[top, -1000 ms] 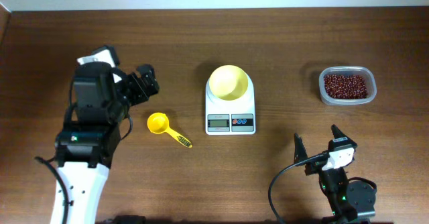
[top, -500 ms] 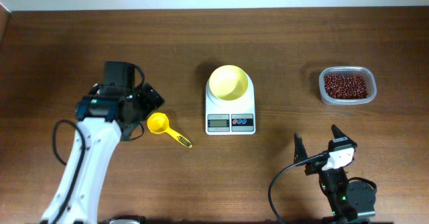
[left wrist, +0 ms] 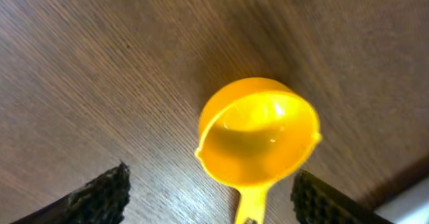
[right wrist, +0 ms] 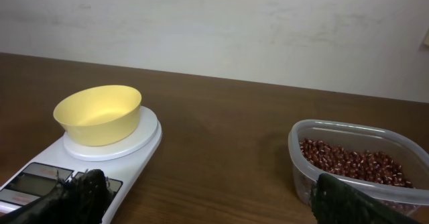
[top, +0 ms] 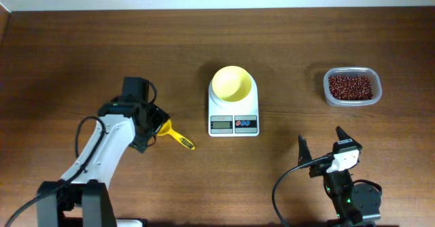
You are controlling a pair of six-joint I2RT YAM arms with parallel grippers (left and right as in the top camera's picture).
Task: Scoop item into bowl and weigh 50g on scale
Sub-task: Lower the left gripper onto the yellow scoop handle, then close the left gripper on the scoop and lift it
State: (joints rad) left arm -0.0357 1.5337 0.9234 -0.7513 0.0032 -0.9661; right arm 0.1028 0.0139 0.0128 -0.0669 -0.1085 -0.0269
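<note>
Since we're going left to right, we start with the left gripper (left wrist: 211,196), which hangs low over the wooden table (top: 272,37) with its fingers spread wide, one on either side of the yellow scoop (left wrist: 258,127). It isn't gripping anything as far as we can see. In the wrist view the scoop's cup sits upright on the wood, with the handle running off toward the bottom edge. From overhead, the handle pokes out toward the scale (top: 233,111). The scale sits mid-table with its display facing the near edge, though we can't read the digits. The pale-yellow bowl (top: 231,83) sits on the scale's round platform. Near the front edge, the right gripper (top: 319,135) is open too, holding nothing and well apart from everything. Far right, the beans (top: 351,86) are all heaped in the clear plastic tub (top: 329,98), which sits well away from the bowl.
</note>
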